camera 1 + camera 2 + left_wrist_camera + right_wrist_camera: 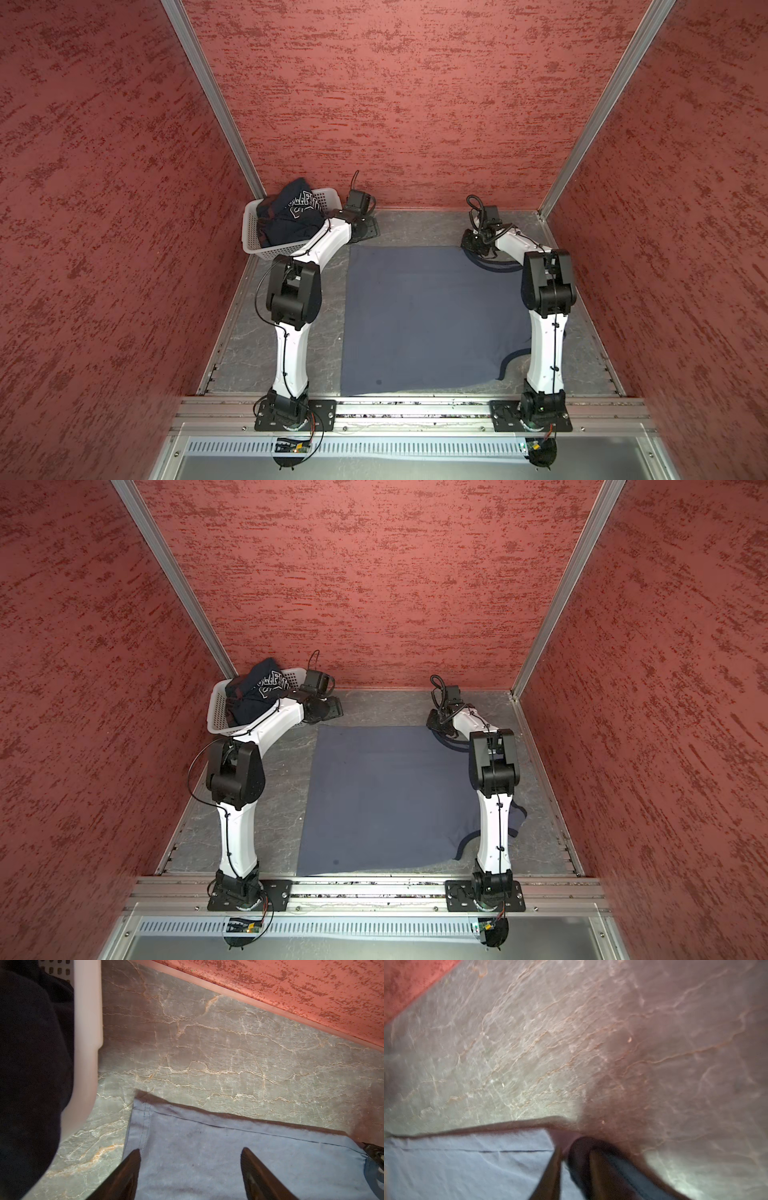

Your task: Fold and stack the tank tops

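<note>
My right gripper pinches the grey-blue tank top at its corner toward the tabletop's far right. My left gripper hangs wide over the opposite far corner.

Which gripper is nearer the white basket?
Left. The left gripper sits beside the basket, over a far corner of the grey tank top; the right gripper is at its opposite far corner.

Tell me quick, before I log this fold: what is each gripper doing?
Left gripper: open, over the grey-blue tank top, holding nothing.
Right gripper: shut on that tank top's navy-trimmed edge.
</note>
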`<state>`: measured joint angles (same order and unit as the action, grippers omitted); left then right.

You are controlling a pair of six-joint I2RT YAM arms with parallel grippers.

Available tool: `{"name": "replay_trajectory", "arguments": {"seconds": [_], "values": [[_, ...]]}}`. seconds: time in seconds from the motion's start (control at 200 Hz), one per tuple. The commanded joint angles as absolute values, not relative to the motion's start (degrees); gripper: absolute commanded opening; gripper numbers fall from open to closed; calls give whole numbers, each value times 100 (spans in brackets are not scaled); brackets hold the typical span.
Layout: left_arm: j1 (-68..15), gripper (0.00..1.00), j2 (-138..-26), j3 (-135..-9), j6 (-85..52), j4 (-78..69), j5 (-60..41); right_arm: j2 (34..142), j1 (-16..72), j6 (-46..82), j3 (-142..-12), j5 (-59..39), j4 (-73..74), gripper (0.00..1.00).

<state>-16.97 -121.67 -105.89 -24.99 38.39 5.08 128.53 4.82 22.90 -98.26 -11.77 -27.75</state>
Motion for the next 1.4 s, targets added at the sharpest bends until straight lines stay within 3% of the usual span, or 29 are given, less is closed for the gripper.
{"name": "replay_trajectory", "arguments": {"seconds": [0.0, 0.055, 0.391, 0.691, 1.097, 1.398], "values": [[-1654, 77, -12374, -10808, -2489, 3973, 572, 12770, 493, 2233, -9822, -710, -2942, 6], [-1669, 76, -12500, -10968, -2513, 4072, 564, 12637, 431, 2232, -9700, -556, -2931, 0], [-1873, 76, -13848, -12848, -2697, 5049, 864, 11748, -71, 2278, -8468, -490, -2402, 0], [-1920, 67, -14852, -13894, -2811, 5133, 745, 11649, -131, 2312, -8272, -730, -2192, 0], [-1909, 43, -15345, -14034, -2951, 4968, 651, 11621, -128, 2347, -8094, -993, -1987, 0], [-1837, 10, -15304, -14065, -2931, 4869, 579, 11524, -123, 2285, -8079, -1038, -1944, 0]]}}
